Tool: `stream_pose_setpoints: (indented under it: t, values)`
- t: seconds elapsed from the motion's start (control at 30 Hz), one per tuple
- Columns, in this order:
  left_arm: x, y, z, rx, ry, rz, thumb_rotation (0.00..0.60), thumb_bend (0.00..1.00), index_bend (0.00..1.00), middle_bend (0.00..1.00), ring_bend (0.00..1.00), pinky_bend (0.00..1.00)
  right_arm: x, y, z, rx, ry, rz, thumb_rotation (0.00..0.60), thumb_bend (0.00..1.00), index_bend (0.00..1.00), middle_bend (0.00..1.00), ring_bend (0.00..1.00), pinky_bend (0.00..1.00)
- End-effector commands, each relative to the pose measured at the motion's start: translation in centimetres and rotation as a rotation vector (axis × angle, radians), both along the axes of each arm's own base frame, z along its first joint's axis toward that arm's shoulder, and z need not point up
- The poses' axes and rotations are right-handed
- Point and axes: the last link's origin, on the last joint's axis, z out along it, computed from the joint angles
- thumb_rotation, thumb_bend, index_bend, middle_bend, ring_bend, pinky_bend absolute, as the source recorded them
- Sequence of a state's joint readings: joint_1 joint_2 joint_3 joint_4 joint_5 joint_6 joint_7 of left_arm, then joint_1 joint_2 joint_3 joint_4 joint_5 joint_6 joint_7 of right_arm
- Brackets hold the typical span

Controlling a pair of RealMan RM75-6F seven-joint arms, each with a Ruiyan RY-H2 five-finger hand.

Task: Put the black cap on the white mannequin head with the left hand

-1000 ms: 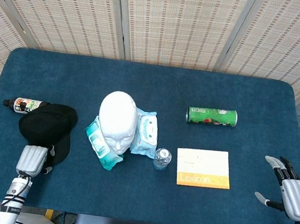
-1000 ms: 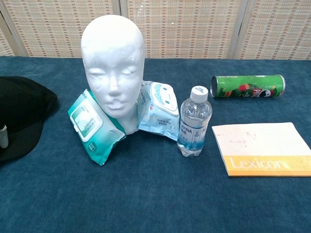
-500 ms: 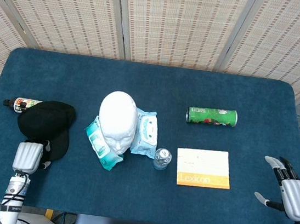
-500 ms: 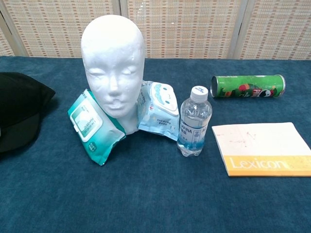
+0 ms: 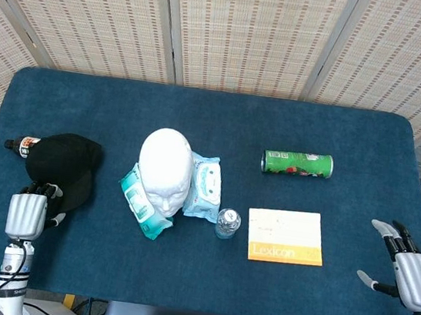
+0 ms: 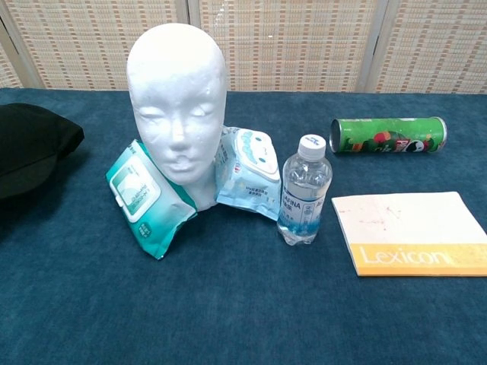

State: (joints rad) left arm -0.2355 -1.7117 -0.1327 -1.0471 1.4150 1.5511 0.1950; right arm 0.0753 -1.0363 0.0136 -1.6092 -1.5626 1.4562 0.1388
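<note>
The black cap (image 5: 62, 165) is at the table's left side, and its edge also shows at the left border of the chest view (image 6: 30, 148). My left hand (image 5: 28, 213) is at the cap's near rim, where its fingers (image 5: 47, 192) curl onto the brim and hold it. The white mannequin head (image 5: 165, 169) stands upright to the right of the cap, facing me (image 6: 176, 99). My right hand (image 5: 411, 275) hovers at the table's near right corner, fingers spread and holding nothing.
A dark bottle (image 5: 20, 143) lies just behind the cap. Two wipe packs (image 5: 140, 206) (image 5: 205, 186) lean against the mannequin's base. A water bottle (image 5: 227, 223), a Lexicon book (image 5: 285, 236) and a green can (image 5: 296, 163) lie to the right.
My left hand has drawn back to the left and taken the cap with it, away from the mannequin head. The cap now covers more of the dark bottle. The right hand has stayed still.
</note>
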Motion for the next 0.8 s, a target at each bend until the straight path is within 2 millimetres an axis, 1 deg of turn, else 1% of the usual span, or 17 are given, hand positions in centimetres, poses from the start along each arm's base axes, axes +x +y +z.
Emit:
stream_pose_setpoints:
  t: [0.03, 0.17, 0.23, 0.4, 0.5, 0.8]
  values:
    - [-0.06, 0.16, 0.26, 0.01, -0.018, -0.014, 0.6, 0.07, 0.47, 0.5, 0.32, 0.52, 0.01, 0.0, 0.01, 0.0, -0.001, 0.0, 0.6, 0.0, 0.13, 0.19, 0.08, 0.34]
    - [-0.34, 0.31, 0.52, 0.014, -0.04, -0.01, 0.6, 0.07, 0.48, 0.5, 0.32, 0.52, 0.0, 0.0, 0.01, 0.0, 0.0, 0.0, 0.6, 0.0, 0.13, 0.19, 0.08, 0.34]
    - [-0.46, 0.38, 0.55, 0.017, -0.045, -0.003, 0.6, 0.09, 0.48, 0.5, 0.32, 0.52, 0.0, 0.01, 0.02, -0.001, -0.001, 0.0, 0.6, 0.0, 0.13, 0.19, 0.08, 0.34]
    - [-0.63, 0.5, 0.62, 0.018, -0.074, 0.005, 0.6, 0.22, 0.49, 0.5, 0.32, 0.52, -0.03, -0.02, 0.07, -0.002, -0.002, -0.001, 0.6, 0.0, 0.13, 0.19, 0.08, 0.34]
    - [-0.68, 0.58, 0.71, 0.023, -0.083, 0.007, 0.6, 0.28, 0.5, 0.5, 0.32, 0.52, -0.02, -0.02, 0.07, -0.001, -0.003, -0.001, 0.6, 0.0, 0.13, 0.19, 0.08, 0.34]
    - [-0.85, 0.82, 0.95, 0.036, -0.093, 0.016, 0.6, 0.29, 0.53, 0.5, 0.32, 0.52, -0.03, -0.02, 0.11, -0.002, -0.004, -0.002, 0.6, 0.0, 0.13, 0.19, 0.08, 0.34]
